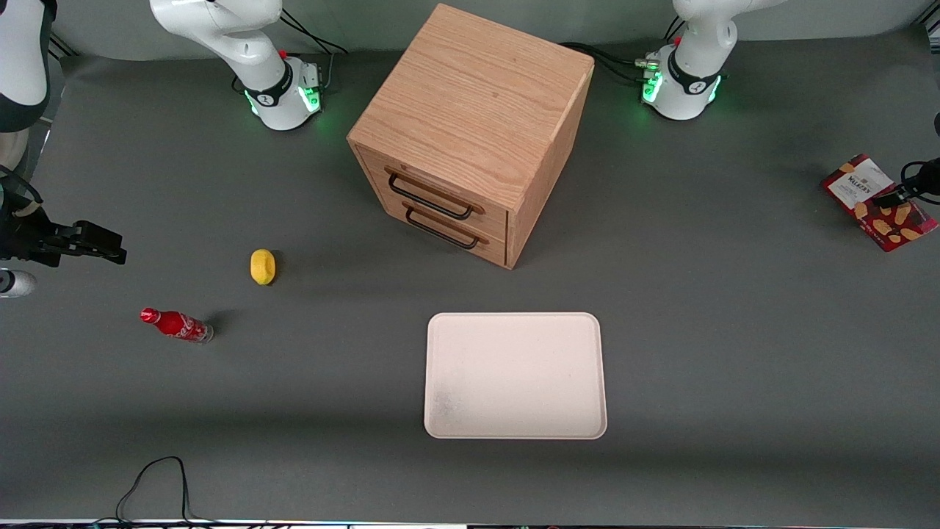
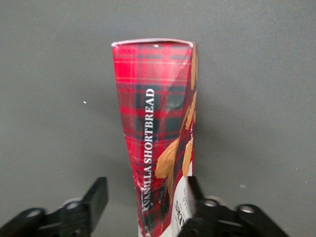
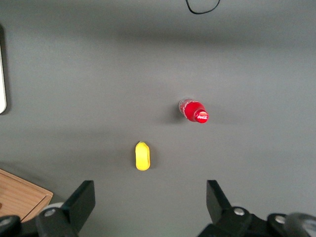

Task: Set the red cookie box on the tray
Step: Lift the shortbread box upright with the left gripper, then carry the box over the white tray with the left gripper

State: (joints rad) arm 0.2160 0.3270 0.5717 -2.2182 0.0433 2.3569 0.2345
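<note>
The red cookie box (image 1: 877,202) is a dark-red plaid carton with a white label and cookie pictures. It lies at the working arm's end of the table, far from the tray (image 1: 514,375). The left gripper (image 1: 892,197) is down at the box. In the left wrist view the box (image 2: 153,123) stands between the fingers of the gripper (image 2: 146,197). One finger (image 2: 195,195) is against the box's labelled face. The other finger (image 2: 96,197) stands apart from it with a gap. The off-white tray is bare, nearer the front camera than the wooden cabinet.
A wooden two-drawer cabinet (image 1: 470,132) stands mid-table. A yellow object (image 1: 262,266) and a small red soda bottle (image 1: 176,325) lie toward the parked arm's end; both show in the right wrist view (image 3: 142,155) (image 3: 193,111). A black cable (image 1: 158,477) lies near the front edge.
</note>
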